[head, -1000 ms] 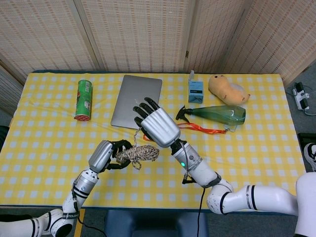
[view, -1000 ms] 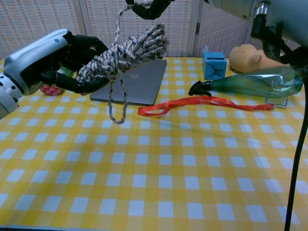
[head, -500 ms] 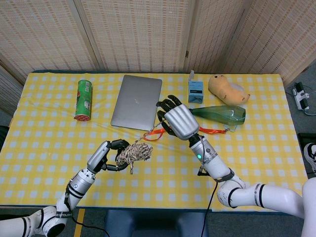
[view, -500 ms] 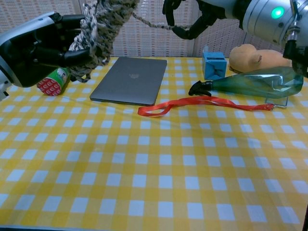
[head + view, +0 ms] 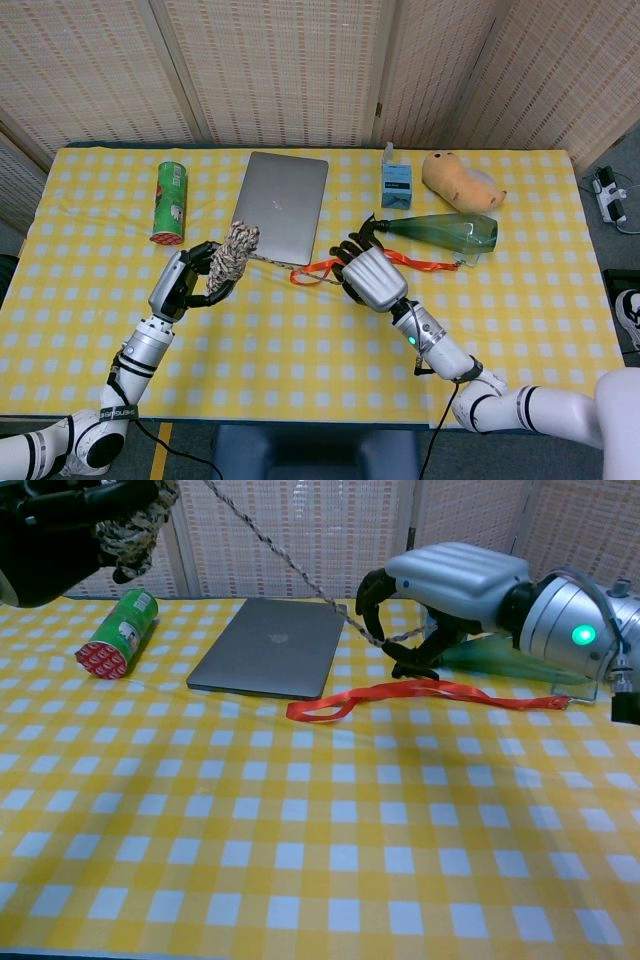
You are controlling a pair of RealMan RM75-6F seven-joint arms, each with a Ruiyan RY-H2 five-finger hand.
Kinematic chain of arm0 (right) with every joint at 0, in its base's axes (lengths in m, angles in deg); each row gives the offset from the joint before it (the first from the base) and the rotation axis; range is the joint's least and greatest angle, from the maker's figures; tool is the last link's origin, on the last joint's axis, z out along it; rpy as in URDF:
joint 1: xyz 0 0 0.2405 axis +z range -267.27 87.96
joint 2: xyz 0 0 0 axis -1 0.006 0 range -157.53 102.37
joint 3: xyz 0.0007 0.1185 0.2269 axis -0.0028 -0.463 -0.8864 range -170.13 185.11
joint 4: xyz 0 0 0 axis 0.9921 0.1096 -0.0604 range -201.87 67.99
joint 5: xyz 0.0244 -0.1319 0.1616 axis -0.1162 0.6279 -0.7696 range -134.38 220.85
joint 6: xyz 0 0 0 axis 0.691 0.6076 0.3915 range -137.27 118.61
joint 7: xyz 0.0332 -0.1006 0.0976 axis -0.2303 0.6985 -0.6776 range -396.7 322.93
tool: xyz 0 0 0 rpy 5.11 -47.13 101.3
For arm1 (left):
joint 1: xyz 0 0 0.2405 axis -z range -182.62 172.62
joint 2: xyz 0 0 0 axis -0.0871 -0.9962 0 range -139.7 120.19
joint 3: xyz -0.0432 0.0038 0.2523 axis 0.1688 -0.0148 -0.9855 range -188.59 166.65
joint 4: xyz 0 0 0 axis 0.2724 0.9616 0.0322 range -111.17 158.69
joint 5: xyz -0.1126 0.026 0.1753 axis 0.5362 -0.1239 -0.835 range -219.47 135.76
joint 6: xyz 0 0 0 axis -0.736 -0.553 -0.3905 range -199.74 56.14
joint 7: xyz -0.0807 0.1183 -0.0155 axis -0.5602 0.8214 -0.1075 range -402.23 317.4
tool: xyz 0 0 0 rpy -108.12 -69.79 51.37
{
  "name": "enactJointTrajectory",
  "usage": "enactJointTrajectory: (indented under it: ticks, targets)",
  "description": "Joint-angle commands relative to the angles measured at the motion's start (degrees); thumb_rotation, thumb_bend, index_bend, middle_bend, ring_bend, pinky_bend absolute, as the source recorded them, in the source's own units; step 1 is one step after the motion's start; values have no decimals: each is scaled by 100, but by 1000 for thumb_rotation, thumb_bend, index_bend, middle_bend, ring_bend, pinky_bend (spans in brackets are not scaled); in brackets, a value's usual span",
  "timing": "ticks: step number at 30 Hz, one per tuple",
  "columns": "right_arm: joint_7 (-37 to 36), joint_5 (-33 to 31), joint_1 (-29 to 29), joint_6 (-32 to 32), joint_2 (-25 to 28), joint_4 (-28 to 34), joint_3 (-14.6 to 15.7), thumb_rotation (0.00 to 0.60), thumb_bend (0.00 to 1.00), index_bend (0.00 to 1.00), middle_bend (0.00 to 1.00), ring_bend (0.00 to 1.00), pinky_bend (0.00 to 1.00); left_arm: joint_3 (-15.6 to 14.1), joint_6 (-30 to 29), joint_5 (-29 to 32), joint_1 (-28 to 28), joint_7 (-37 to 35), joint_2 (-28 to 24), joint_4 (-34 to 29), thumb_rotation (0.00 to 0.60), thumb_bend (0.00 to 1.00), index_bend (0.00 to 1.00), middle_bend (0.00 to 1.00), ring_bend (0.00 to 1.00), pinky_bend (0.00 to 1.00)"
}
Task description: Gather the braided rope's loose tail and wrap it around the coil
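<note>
— Braided rope (image 5: 229, 262), where?
— Coil (image 5: 132, 522) bunched upright in the left hand (image 5: 178, 285), lifted clear of the yellow checked table (image 5: 300, 350). Fingers wrapped around the bundle, gripping it. In the chest view, only the lower end of the bundle showing at the top left corner, under dark fingers.

— And the loose tail (image 5: 285, 564)?
— Stretched taut from the coil, slanting down toward the right hand (image 5: 372, 277). Caught among the curled dark fingers (image 5: 375, 590) of that hand, still partly open around the tail. Back of the hand turned up, silver shell facing the head camera.

— Near the right hand?
— Red lanyard (image 5: 420, 694) lying flat on the cloth just beneath and in front of it. Green spray bottle (image 5: 440, 231) on its side just behind the hand, partly hidden by it in the chest view. Blue box (image 5: 396, 184) and tan plush toy (image 5: 460, 181) farther beyond.

— Between the two hands?
— Closed grey laptop (image 5: 280, 205), farther back than both, with the tail passing above its near right corner.

— Near the left hand?
— Green can (image 5: 169, 203) on its side, beyond and a little outward of the hand, well apart from the coil.
</note>
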Motion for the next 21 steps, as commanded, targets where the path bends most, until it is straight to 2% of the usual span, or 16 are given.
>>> enactJointTrajectory:
  ticks: [1, 7, 16, 21]
  targets:
    - [36, 78, -30, 49, -105, -58, 93, 600, 515, 639, 290, 231, 166, 118, 67, 170, -29, 104, -19, -38, 600, 770, 824, 769, 708, 802]
    - [179, 257, -50, 106, -264, -98, 244, 600, 516, 639, 291, 231, 166, 263, 115, 548, -32, 791, 65, 32, 600, 775, 825, 769, 708, 801]
    - [506, 539, -177, -175, -73, 460, 242, 600, 516, 640, 292, 230, 166, 328, -189, 1147, -41, 2940, 440, 589, 600, 776, 825, 769, 707, 801]
    - [1156, 533, -232, -318, 84, 962, 162, 600, 515, 643, 304, 243, 166, 236, -516, 1185, -56, 4240, 675, 1024, 600, 776, 825, 769, 707, 802]
